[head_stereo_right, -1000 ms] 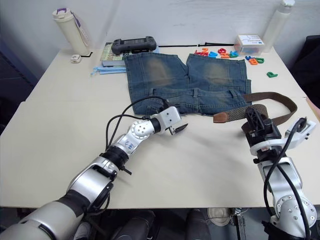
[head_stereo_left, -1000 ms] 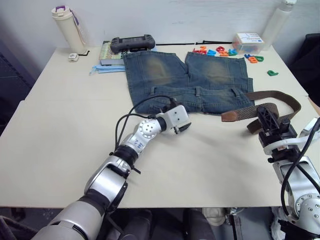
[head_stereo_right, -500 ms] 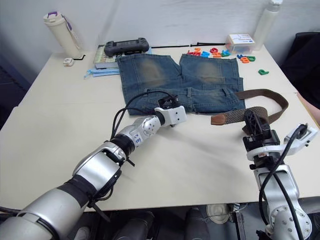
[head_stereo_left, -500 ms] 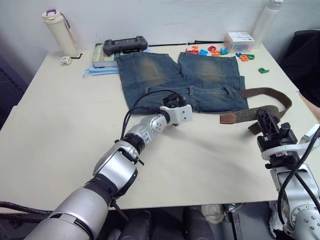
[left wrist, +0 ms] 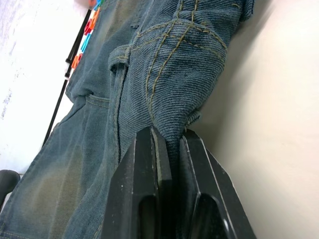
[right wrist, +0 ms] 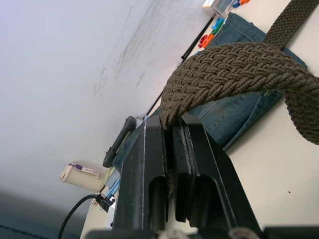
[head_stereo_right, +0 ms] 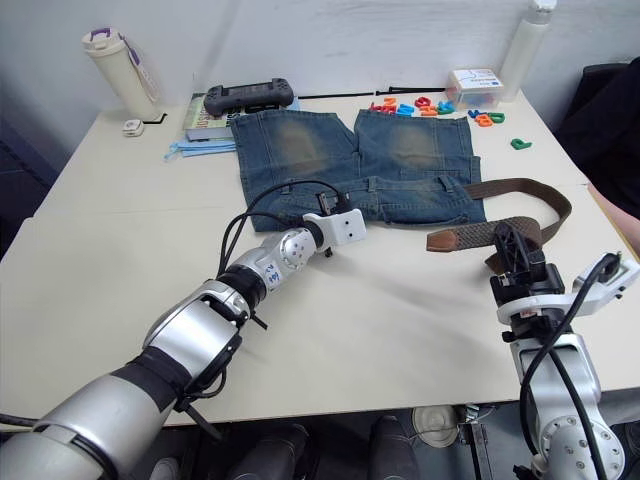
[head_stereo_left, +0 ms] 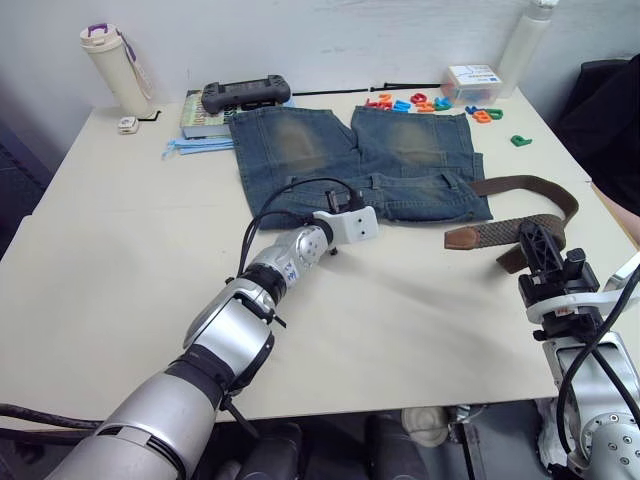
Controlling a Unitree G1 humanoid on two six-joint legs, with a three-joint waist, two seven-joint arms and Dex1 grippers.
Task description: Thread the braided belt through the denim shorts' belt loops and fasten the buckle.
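The denim shorts (head_stereo_left: pixel 350 150) lie flat at the table's far middle, waistband toward me, with belt loops (head_stereo_left: pixel 377 181) on it. My left gripper (left wrist: pixel 172 144) is shut on the waistband's near edge, left of centre (head_stereo_left: pixel 338 208). The braided belt (head_stereo_left: pixel 545 187) curves on the table to the right of the shorts, and its tan leather end (head_stereo_left: pixel 462 237) is held up over the table near the waistband. My right gripper (right wrist: pixel 172 124) is shut on the belt's braided part and lifts it a little (head_stereo_left: pixel 535 245). The buckle is hidden.
A game controller (head_stereo_left: pixel 245 93) sits on a book (head_stereo_left: pixel 200 112) at the back left, beside a cream bottle (head_stereo_left: pixel 108 70). Coloured plastic letters (head_stereo_left: pixel 420 102), a clear box (head_stereo_left: pixel 472 80) and a white bottle (head_stereo_left: pixel 522 40) stand at the back right. A thin black cable (head_stereo_left: pixel 400 88) runs behind the shorts.
My left gripper reached the waistband's edge and shut on the denim; it was open before. The head camera shifted. My right gripper keeps its hold on the belt.
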